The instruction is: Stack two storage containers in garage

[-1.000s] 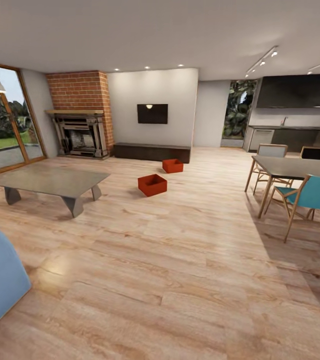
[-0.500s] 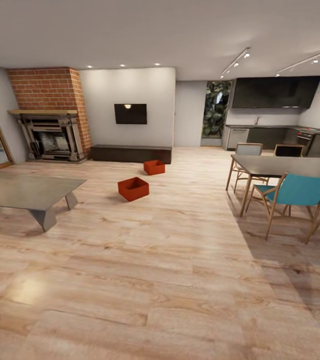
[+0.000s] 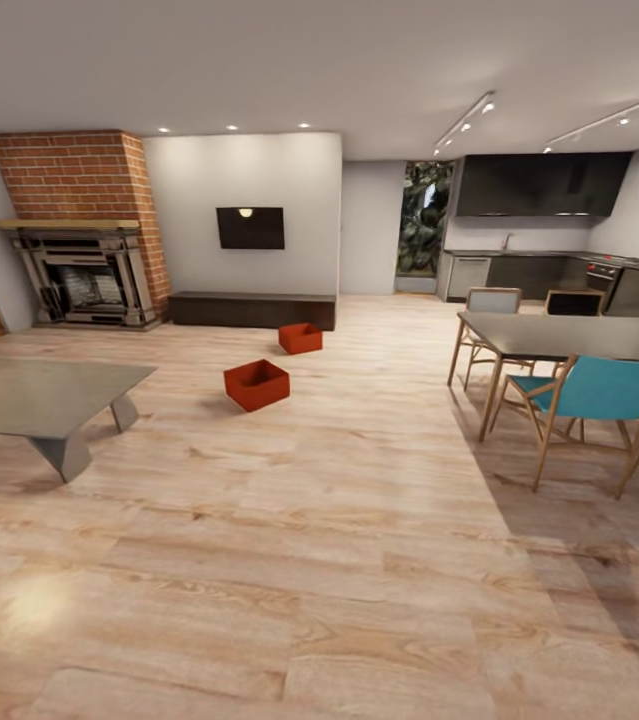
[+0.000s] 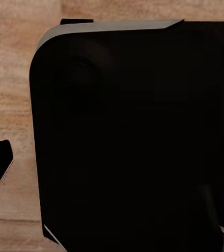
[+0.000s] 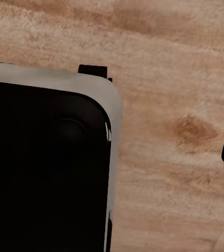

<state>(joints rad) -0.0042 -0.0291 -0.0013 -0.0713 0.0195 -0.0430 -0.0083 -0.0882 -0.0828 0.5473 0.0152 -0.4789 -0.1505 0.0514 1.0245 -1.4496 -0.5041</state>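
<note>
Orange-red boxes: the two storage containers sit open-topped on the light plank floor (image 3: 359, 560) of the living room, well ahead; the nearer container (image 3: 256, 385) lies turned at an angle, the farther container (image 3: 300, 338) just before the long low cabinet (image 3: 251, 310).
Room: brick fireplace (image 3: 79, 230) at left, black TV (image 3: 250, 227) on the white wall.
Cut off: grey coffee table (image 3: 39, 400) runs past the left edge; the dining table (image 3: 569, 337) and teal chair (image 3: 589, 400) past the right.
Wrist views: a dark rounded body (image 4: 138, 136) over wood planks blocks most of the left one and less than half of the right.
Grippers: fingers not clear in either wrist view, so I cannot tell whether either is parted or closed.
</note>
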